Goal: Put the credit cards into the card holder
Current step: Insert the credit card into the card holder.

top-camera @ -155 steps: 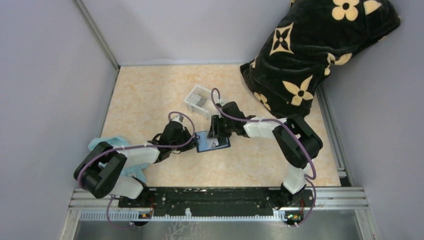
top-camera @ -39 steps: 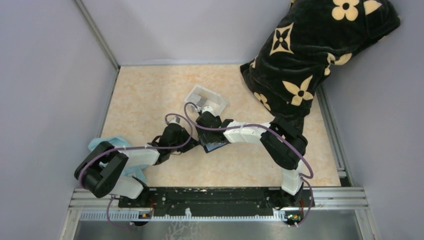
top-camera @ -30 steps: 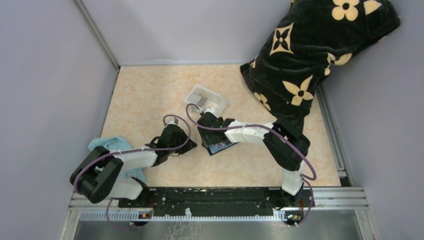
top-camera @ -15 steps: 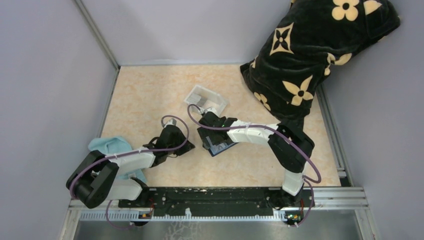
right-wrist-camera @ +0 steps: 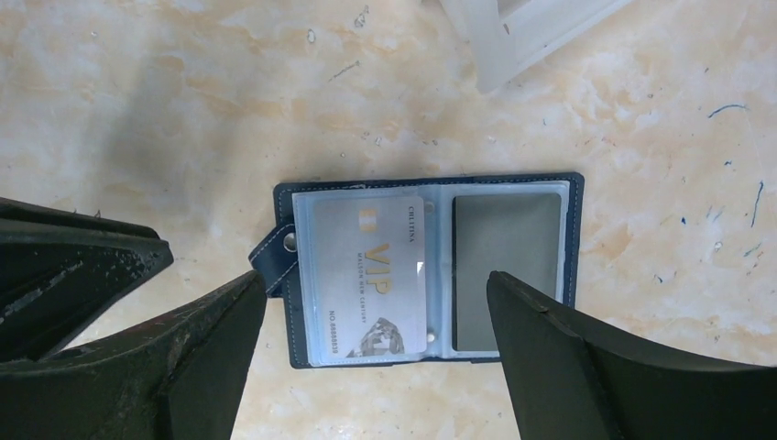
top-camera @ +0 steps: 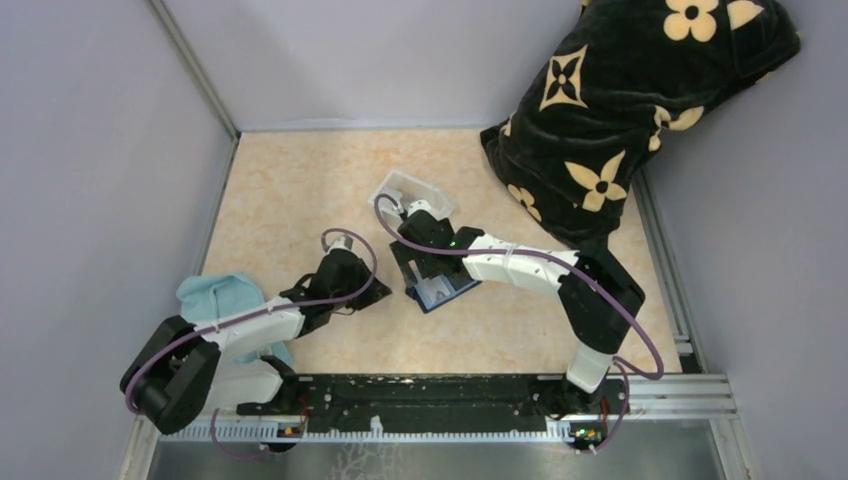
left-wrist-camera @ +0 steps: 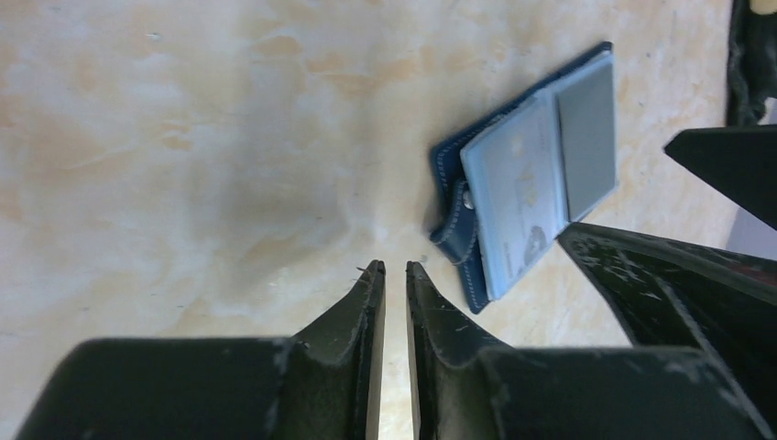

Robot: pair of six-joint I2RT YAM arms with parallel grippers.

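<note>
Since the right gripper point(right-wrist-camera: 376, 275) sprang wide, a card point(right-wrist-camera: 362, 243) lies pocketed in the holder point(right-wrist-camera: 438, 275) between its jaws; the left gripper point(left-wrist-camera: 395, 268), withdrawn, pinches nothing.

Probably a lab: plain-walled booth point(top-camera: 400, 60), aluminium rail point(top-camera: 690, 392).

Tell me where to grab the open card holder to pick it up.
Probably the snap tab on the card holder's edge, coming from the left arm's side. The rest lies open and flat on the table; the tab curls up, offering something to pinch.
</note>
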